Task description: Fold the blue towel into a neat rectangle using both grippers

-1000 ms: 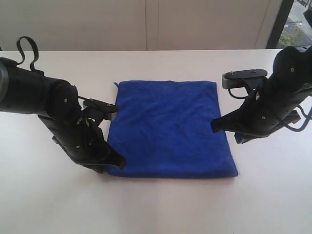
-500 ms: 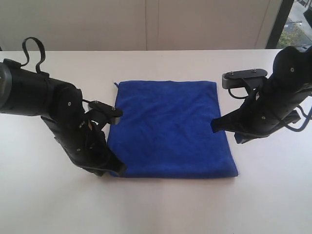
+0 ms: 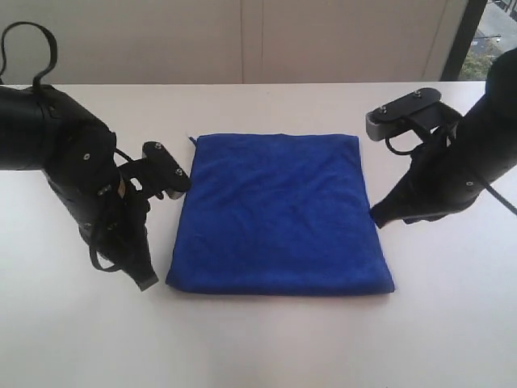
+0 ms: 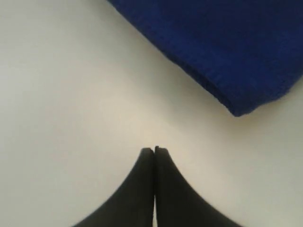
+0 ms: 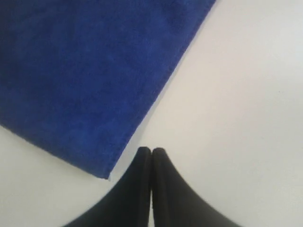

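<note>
Pressing flat together, the jaws of the left gripper (image 4: 155, 149) hold nothing. Its wrist view shows bare table (image 4: 71, 94) between the tips and a rounded, folded corner of the blue towel (image 4: 222, 52), which is near but apart. The right gripper (image 5: 151, 150) is likewise closed on nothing, its tips near a hemmed corner of the cloth without touching it.

In the exterior view the towel lies flat at the centre of the frame, a tidy near-square that looks doubled, with its thicker edge along the lower side. The left arm's tip points down at the lower left of the cloth, and the right arm's sits at the middle of its right edge.

Risks, as I judge them:
- **Closed jaws:** if another fold is wanted, lowering them onto the fleece would push and ruck it rather than pick it up, so they must open first.
- **Shallow pinch:** taking only the top layer at a corner would peel the fold apart.
- **Uneven lift:** if the two arms rise unevenly, the edges would skew.
- **Low sweep:** moving away close to the table could snag the hem and drag the cloth.
</note>
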